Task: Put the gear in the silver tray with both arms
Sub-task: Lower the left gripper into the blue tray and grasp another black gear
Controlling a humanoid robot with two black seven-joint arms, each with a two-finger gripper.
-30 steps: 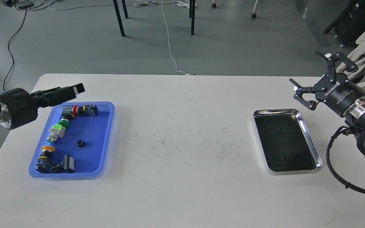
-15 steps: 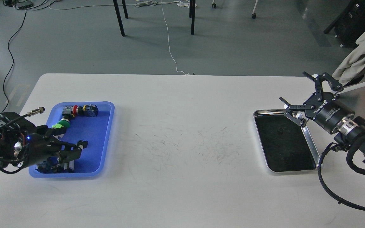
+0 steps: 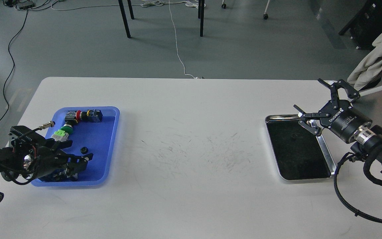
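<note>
On a white worktop (image 3: pixel 184 132), the left pincer (image 3: pixel 81 159) hovers open over a blue tray (image 3: pixel 111 146), near a small black gear (image 3: pixel 84 150). Centre it before closing. The right pincer (image 3: pixel 313 109) waits open above the silver tray (image 3: pixel 327 152).

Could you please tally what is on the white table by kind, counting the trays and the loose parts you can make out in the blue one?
Trays: 2, the silver tray and the blue tray.
Push-button parts in view: 3, red-capped, green-capped, light green.
Small black gear: 1.
Total: 6; the left gripper hides other parts.
</note>
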